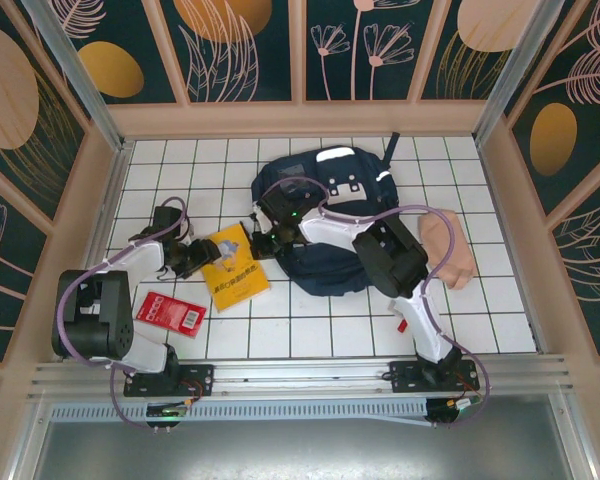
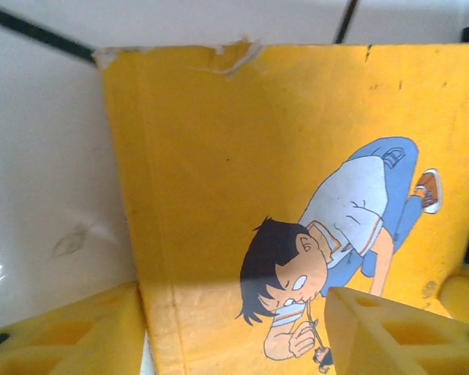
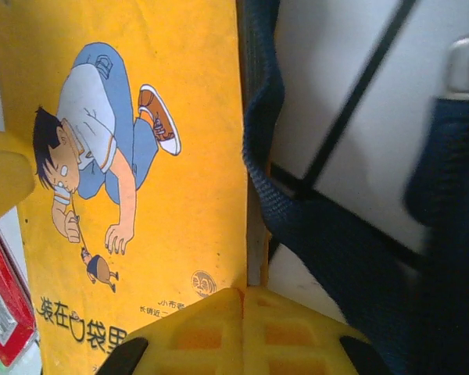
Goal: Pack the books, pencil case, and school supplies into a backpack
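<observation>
**Thin paperback flat beside the backpack, one gripper closed at its edge**

The yellow paperback (image 1: 238, 270) is seen lying flat on the tiled table (image 1: 310, 330), just left of the navy backpack (image 1: 330, 200). A strap (image 3: 273, 180) of the backpack runs along the book's right edge.

The left gripper (image 2: 230, 316) is held low over the cover with its jaws apart. One finger is over bare table beyond the spine side, and the other is over the cartoon boy (image 2: 328, 242). The right gripper (image 3: 242, 312) is closed, its fingers pressed together right at the book's edge next to the strap. Whether any of the cover is pinched between them cannot be told.

The paperback is judged to be light, thin and floppy, with a smooth cover likely to slide on the tiles rather than lift. A tear (image 2: 234, 51) is visible at its top edge, so hard pulling on the paper is best avoided. Hold would best be taken near the spine, where the book is stiffest, or along an edge once it is raised off the table. The far side should be supported so that sagging is limited on the way into the backpack.
</observation>
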Controlling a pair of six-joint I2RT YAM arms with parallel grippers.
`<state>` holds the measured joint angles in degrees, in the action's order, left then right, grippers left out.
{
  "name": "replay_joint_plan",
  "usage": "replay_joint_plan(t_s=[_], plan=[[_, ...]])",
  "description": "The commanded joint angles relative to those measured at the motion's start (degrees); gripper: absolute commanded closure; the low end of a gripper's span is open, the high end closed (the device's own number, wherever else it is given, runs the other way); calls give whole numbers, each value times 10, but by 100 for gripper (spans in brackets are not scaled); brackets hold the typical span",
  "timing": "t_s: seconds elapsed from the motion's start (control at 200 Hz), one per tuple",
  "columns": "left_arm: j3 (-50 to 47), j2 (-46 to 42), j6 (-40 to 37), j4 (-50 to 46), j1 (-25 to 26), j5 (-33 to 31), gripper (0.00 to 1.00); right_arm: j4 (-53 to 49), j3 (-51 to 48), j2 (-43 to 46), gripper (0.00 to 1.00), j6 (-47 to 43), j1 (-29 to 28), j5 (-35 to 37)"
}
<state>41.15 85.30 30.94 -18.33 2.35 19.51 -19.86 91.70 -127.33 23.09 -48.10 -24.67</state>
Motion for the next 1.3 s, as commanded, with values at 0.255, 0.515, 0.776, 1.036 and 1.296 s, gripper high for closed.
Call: replay_joint_plan(t_s=[0.255, 0.515, 0.776, 1.036, 1.296], plan=[[-31, -36, 50, 199, 26, 263, 53, 26, -34, -35, 100, 7, -15, -60], [-46, -34, 14, 174, 26, 235, 53, 47, -41, -45, 100, 12, -7, -68], [-47, -2, -11, 148, 26, 180, 58, 64, -47, -44, 100, 7, -6, -70], [-11, -50, -18, 84, 26, 114, 87, 97, -75, -14, 90, 5, -6, -64], [100, -131, -34, -21, 26, 93, 100, 198, -163, 139, 55, 3, -1, -66]])
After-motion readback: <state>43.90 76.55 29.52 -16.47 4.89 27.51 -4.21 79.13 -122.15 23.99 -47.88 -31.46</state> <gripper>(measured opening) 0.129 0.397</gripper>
